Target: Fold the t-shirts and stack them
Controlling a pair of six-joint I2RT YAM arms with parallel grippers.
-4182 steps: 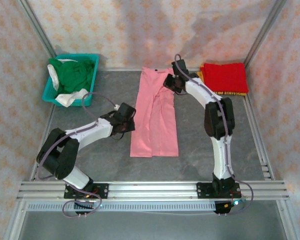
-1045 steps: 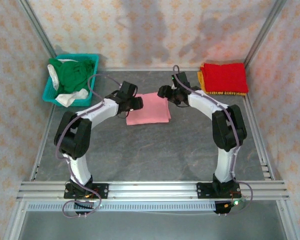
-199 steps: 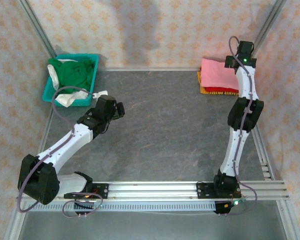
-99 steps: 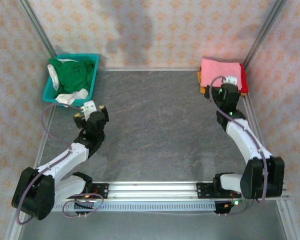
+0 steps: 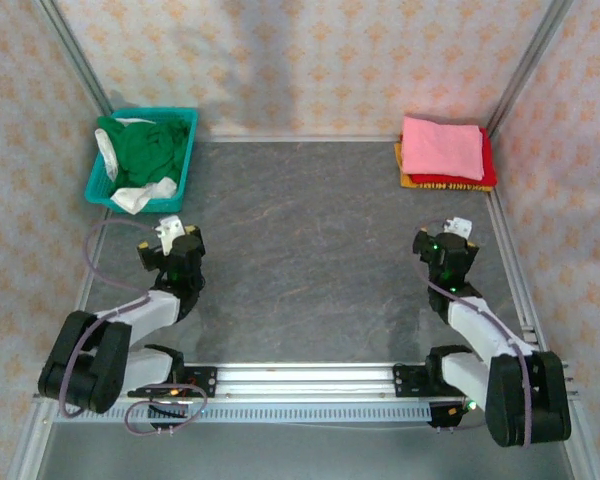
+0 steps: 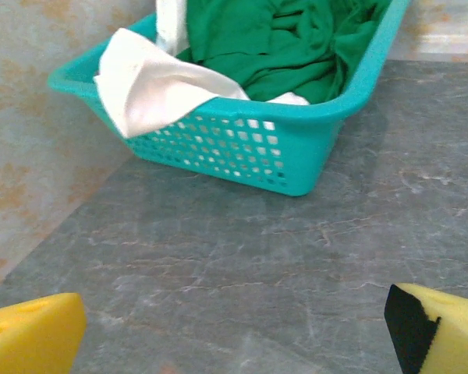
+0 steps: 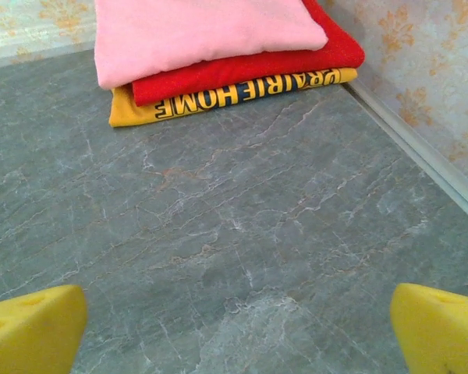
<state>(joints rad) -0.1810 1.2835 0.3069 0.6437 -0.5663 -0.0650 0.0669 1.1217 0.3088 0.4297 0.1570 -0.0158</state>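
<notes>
A folded light pink t-shirt (image 5: 441, 146) (image 7: 195, 31) tops a stack at the back right, over a red t-shirt (image 7: 249, 68) and an orange-yellow one (image 7: 218, 100) with dark lettering. A crumpled dark green t-shirt (image 5: 145, 148) (image 6: 288, 39) and a white one (image 5: 140, 196) (image 6: 152, 82) lie in the teal basket. My left gripper (image 5: 170, 250) (image 6: 234, 335) is drawn back near the left front, open and empty, facing the basket. On the right front sits my right gripper (image 5: 442, 248) (image 7: 238, 327), open and empty, well short of the stack.
The teal plastic basket (image 5: 176, 178) (image 6: 296, 156) stands at the back left by the wall. Patterned walls with metal frame posts (image 5: 528, 60) close the table on three sides. A rail (image 5: 310, 380) runs along the near edge. The grey stone tabletop (image 5: 310, 240) lies bare between the arms.
Both arms have pulled back toward their bases. The right gripper has drawn away from the stack, where the pink shirt now rests on top. The left gripper slid nearer too.
</notes>
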